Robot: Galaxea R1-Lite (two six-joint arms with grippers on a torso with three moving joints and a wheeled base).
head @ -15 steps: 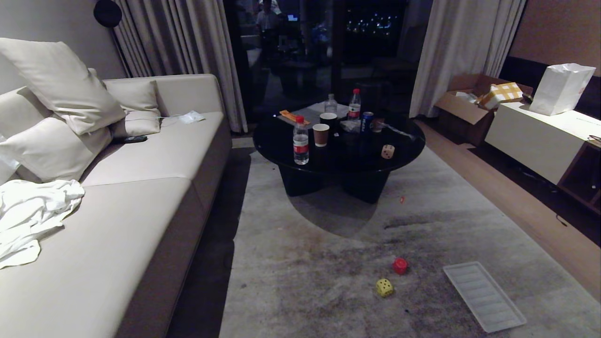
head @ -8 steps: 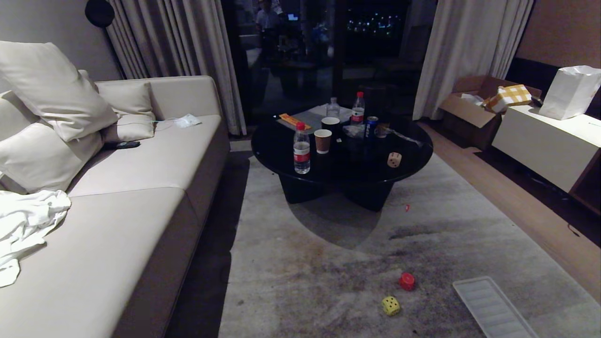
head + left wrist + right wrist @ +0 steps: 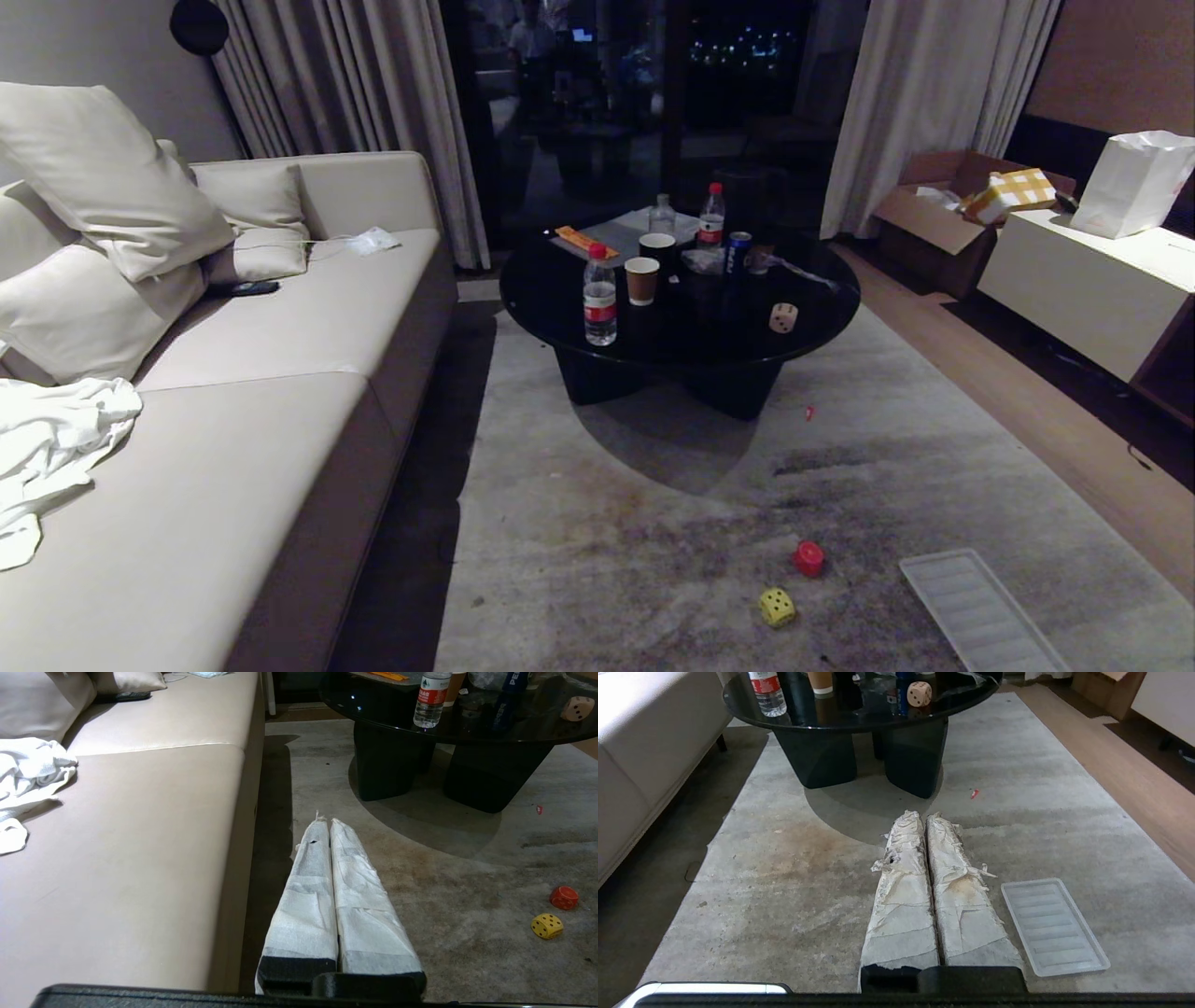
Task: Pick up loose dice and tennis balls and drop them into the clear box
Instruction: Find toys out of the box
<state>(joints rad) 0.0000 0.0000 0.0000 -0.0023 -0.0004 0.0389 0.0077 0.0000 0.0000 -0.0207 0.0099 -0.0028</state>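
Rug (image 3: 653, 523) and dice slide lower in your head view as the camera shifts, yellow die (image 3: 777, 607) and red die (image 3: 808, 558) untouched near the rug's front edge, both claws pressed together, empty.

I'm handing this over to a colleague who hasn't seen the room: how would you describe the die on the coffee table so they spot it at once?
Find the round black coffee table in front of the sofa. The beige die sits alone near the table's right edge, apart from the bottles and cups. Unlike the yellow die and red die on the rug, it is pale with dark pips.
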